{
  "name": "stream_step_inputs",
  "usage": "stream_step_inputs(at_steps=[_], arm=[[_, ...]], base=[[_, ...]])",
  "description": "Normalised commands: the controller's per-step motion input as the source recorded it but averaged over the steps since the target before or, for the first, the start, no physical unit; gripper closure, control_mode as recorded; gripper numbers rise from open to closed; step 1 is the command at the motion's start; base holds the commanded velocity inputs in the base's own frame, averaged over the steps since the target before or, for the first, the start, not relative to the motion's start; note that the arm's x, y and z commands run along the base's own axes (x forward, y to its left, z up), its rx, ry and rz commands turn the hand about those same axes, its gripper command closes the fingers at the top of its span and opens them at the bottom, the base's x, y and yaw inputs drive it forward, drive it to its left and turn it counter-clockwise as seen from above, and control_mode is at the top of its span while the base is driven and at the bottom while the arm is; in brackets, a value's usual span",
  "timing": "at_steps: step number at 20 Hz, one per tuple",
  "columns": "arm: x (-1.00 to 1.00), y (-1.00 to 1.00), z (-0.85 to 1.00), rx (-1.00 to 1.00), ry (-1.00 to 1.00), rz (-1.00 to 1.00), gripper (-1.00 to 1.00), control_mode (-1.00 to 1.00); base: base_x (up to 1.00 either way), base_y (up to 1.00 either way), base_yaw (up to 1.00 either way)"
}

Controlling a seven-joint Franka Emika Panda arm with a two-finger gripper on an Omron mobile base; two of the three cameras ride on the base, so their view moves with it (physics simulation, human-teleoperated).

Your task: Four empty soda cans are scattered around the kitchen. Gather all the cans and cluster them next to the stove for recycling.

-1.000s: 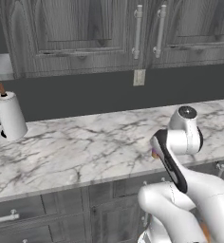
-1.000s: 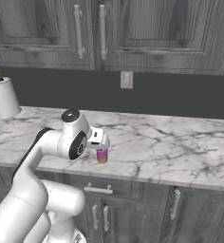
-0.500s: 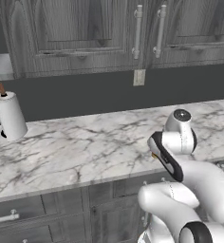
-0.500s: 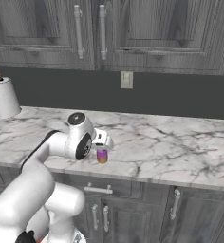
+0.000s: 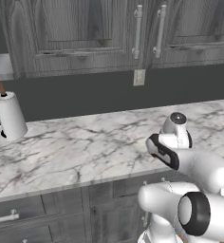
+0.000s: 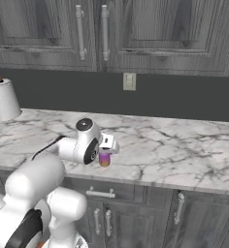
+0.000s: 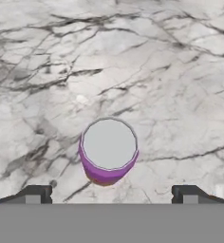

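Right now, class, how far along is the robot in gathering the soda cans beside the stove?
Done: nothing visible yet; no cans stand clustered in these views. In hand: the gripper hangs open above one purple soda can, which stands upright on the marble counter near its front edge, untouched, between the two fingers in the hand view. Left: grasp this can, carry it to the stove, then fetch the others.

The table (image 6: 184, 155) is a long white marble top with grey veins, running along the dark back wall over grey drawers. A small purple can (image 6: 104, 159) with a silver top stands upright near its front edge. Way off at the far left end there's a white paper towel roll (image 5: 10, 115), also upright.
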Motion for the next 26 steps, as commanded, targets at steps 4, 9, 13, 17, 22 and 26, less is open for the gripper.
stream_step_inputs(at_steps=[4, 9, 13, 17, 22, 26], arm=[[0.36, 0.0, -0.19, 0.0, 0.0, 0.0, -1.0, -1.0], [0.33, 0.0, -0.25, 0.0, 0.0, 0.0, -1.0, -1.0], [0.14, 0.0, -0.36, 0.0, 0.0, 0.0, 1.0, -1.0], [0.02, 0.0, -0.37, 0.0, 0.0, 0.0, 1.0, -1.0], [-0.04, -0.07, 0.25, 0.01, -0.04, 0.0, 1.0, -1.0], [-0.49, 0.02, 0.98, 0.0, -0.07, 0.0, 1.0, -1.0]], base=[[0.0, 0.0, 0.0], [0.0, 0.0, 0.0], [0.0, 0.0, 0.0], [0.0, 0.0, 0.0], [0.0, 0.0, 0.0], [0.0, 0.0, 0.0]])
